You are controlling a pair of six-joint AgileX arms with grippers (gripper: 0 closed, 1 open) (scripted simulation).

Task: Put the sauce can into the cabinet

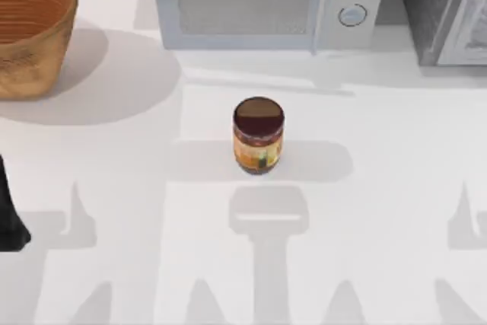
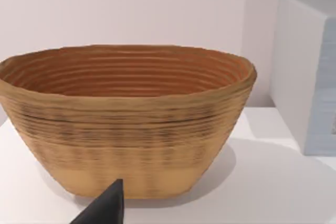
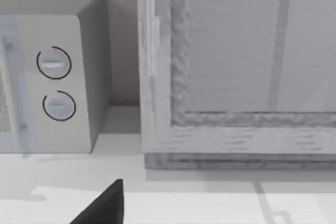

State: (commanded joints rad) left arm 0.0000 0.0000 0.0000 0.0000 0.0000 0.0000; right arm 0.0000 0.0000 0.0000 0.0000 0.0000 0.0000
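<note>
Maroon-lidded sauce can point(image 1: 258, 136) stands upright mid-table; cabinet point(image 1: 445, 7) fills the far right corner. My left arm point(image 1: 11, 215) sits parked at the left edge, fingers probably hidden, so I cannot tell their state.

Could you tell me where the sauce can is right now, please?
The sauce can stands upright near the table's middle in the top view, in front of the microwave, apart from it.

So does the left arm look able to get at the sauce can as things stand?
Probably yes. The sauce can stands upright alone mid-table, apart from the basket and microwave. The left arm sits at the table's left edge with bare tabletop between it and the can.
</note>
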